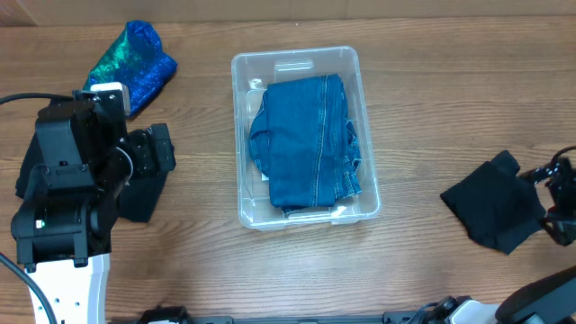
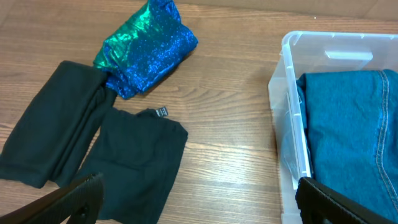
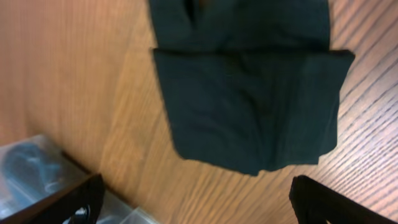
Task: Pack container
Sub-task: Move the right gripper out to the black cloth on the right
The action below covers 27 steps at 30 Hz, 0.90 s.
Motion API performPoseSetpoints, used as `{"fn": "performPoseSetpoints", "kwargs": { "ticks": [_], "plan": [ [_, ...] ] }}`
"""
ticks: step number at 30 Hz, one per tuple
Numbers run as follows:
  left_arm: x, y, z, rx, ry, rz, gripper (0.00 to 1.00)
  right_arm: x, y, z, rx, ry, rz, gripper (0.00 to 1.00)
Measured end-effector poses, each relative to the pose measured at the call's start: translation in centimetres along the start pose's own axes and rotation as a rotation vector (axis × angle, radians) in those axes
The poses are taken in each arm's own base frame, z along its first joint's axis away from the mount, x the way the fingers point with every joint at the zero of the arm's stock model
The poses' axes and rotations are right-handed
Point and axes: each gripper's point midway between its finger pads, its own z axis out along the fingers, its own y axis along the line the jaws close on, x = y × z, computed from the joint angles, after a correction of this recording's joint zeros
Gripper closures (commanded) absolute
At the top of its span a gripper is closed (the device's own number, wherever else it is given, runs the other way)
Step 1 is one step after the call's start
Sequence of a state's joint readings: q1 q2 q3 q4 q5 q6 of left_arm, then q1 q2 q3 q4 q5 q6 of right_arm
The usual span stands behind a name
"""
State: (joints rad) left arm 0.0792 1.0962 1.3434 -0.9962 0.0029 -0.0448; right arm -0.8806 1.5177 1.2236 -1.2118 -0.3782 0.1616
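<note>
The clear plastic container (image 1: 292, 61) stands mid-table with folded blue jeans (image 1: 310, 139) lying inside it. My left gripper (image 1: 155, 153) is open and empty, over the edge of a black garment (image 1: 142, 196) left of the container. In the left wrist view the open fingers (image 2: 199, 205) span bare wood between that black garment (image 2: 93, 143) and the container wall (image 2: 287, 106), with the jeans (image 2: 354, 137) inside. My right gripper (image 1: 558, 202) is open and empty beside a second black garment (image 1: 495, 211), which also shows in the right wrist view (image 3: 249, 93), beyond the open jaws (image 3: 199, 205).
A shiny blue-green sequin garment (image 1: 135, 61) lies at the back left; it also shows in the left wrist view (image 2: 146, 50). A corner of the container (image 3: 31, 168) shows at the lower left of the right wrist view. The table is wood.
</note>
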Motion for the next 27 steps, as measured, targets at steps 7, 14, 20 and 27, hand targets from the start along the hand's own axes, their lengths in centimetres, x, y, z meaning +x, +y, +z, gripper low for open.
{"fn": "performPoseSetpoints", "kwargs": {
  "ticks": [7,14,20,27],
  "plan": [
    [0.0,0.0,0.0,0.000,-0.001,0.000,0.00,-0.9,-3.1,3.5,0.078,-0.070,-0.020,0.00],
    [0.0,0.0,0.0,0.000,0.000,0.000,0.00,-0.2,-6.3,5.6,0.194,-0.090,0.044,0.00],
    [0.0,0.0,0.0,0.000,0.000,0.000,0.00,0.0,-7.7,6.6,0.235,-0.111,0.078,0.00],
    [0.1,0.0,0.0,0.000,0.004,0.000,0.00,-0.4,-7.9,7.0,0.236,-0.133,0.082,0.00]
  ]
}}
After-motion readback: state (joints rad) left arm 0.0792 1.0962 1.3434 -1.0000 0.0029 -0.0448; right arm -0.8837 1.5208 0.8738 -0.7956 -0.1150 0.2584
